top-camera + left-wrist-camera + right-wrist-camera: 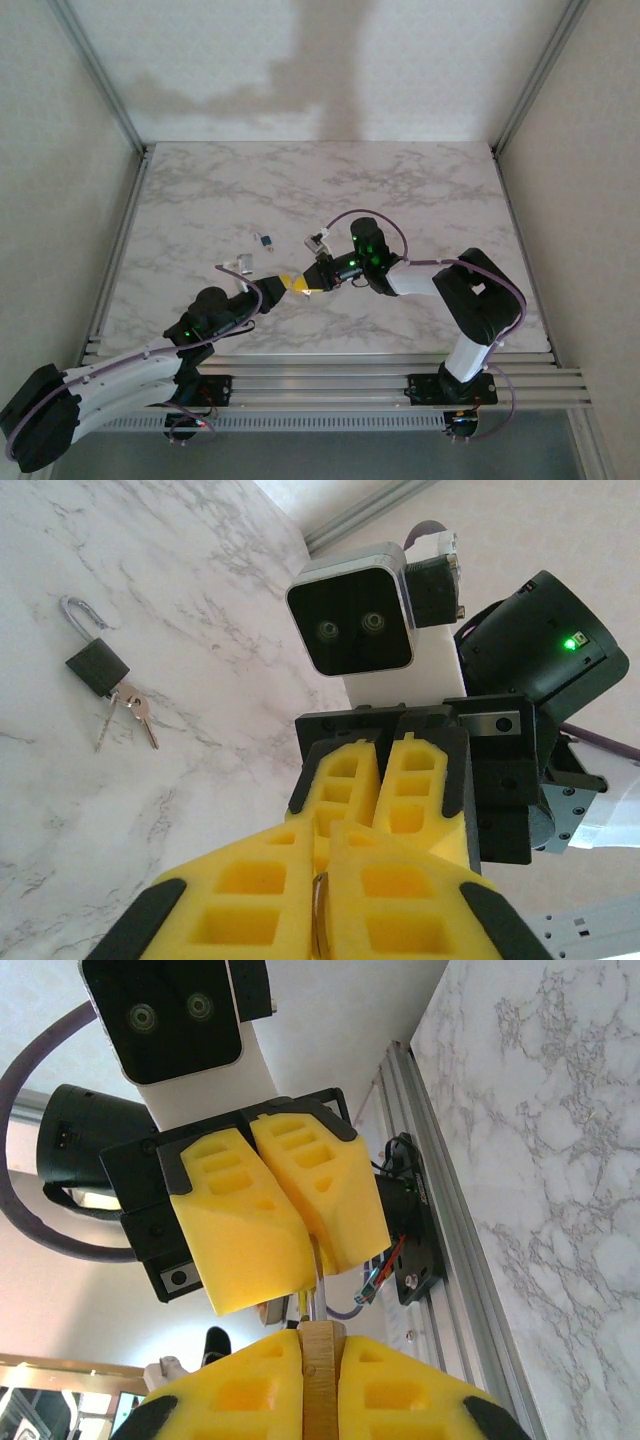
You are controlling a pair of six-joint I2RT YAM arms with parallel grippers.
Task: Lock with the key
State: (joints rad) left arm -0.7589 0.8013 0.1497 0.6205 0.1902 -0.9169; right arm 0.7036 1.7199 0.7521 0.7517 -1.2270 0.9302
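— While pinching the key (317, 1305) tight in the left claw (308, 1282), aims it tip to tip at the right claw (320, 1348), itself clamped on a tan piece (320, 1390); probably lining up to insert it.
— Does so above a marble table (400, 190), black padlock (97, 666) lying well apart, pale walls (60, 150) around.

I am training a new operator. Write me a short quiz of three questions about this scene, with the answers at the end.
1. True or false: the left tool holds the black padlock.
2. What lies on the marble table, right beside the black padlock? A) two small keys B) a screwdriver C) a coin
3. What does the right tool clamp?

Key: 1 false, the padlock lies on the table; 2 A; 3 a flat tan piece.
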